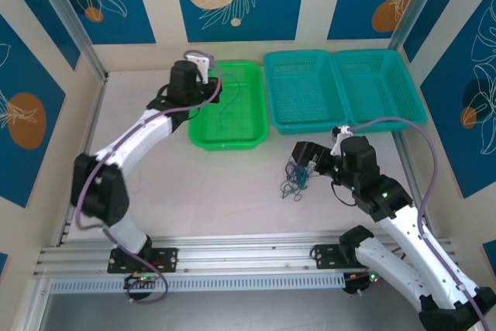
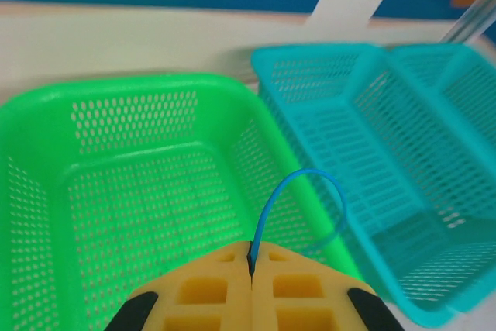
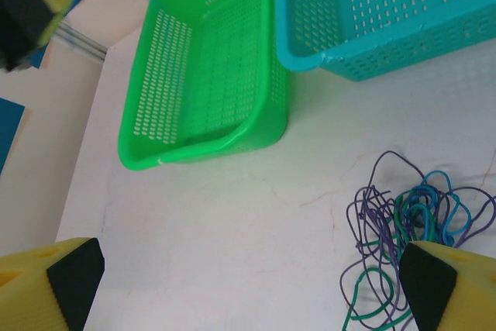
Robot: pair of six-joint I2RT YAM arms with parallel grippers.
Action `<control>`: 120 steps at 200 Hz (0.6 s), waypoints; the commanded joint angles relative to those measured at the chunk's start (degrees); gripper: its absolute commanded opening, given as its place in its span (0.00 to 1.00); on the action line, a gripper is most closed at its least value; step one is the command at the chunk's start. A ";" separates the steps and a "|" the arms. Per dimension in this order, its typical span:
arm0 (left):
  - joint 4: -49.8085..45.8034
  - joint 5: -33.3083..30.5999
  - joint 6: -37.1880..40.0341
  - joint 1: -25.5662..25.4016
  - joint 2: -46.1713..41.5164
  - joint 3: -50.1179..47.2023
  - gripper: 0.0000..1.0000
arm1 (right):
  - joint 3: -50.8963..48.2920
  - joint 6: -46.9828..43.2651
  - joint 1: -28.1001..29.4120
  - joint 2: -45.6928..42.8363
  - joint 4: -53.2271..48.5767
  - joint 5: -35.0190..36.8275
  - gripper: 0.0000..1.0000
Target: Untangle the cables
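A clump of thin curly cables (image 1: 295, 180) in purple, green and blue lies on the table in front of the right arm. In the right wrist view the clump (image 3: 403, 222) sits by my right finger. My right gripper (image 3: 252, 284) is wide open above it, with bare table between the fingers; it hovers over the clump's upper right (image 1: 306, 159). My left gripper (image 2: 251, 257) is shut on one blue cable (image 2: 302, 180), which arcs up and to the right out of the jaws. That gripper (image 1: 203, 75) hangs over the back left of the green basket (image 1: 229, 143).
Two teal baskets (image 1: 268, 91) (image 1: 412, 91) stand side by side to the right of the green basket (image 2: 116, 87) at the back of the table. Open white tabletop lies between the green basket (image 3: 201, 145) and the clump. Walls enclose the left, right and back.
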 commanded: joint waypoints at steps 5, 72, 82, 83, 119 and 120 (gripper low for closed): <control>-0.32 -2.41 1.13 0.74 6.39 5.24 0.00 | -0.59 1.35 0.33 -0.89 -3.36 -1.34 1.00; 0.83 -1.83 -1.12 0.85 3.18 0.96 0.79 | -3.15 2.98 -0.76 0.28 -4.06 0.26 1.00; 1.34 -1.05 -1.80 0.85 -0.29 -1.35 0.80 | -3.35 2.89 -1.34 1.24 -3.96 0.49 1.00; 1.32 -0.98 -1.85 0.85 -0.64 -1.62 0.80 | -3.36 2.87 -1.43 1.41 -3.96 0.52 1.00; 4.21 4.96 -5.78 -0.77 -16.01 -12.83 0.80 | -3.61 0.84 -4.88 9.38 -3.17 -0.93 0.99; 4.25 5.10 -5.82 -0.88 -16.58 -13.16 0.80 | -3.63 0.84 -5.00 9.61 -3.12 -1.07 1.00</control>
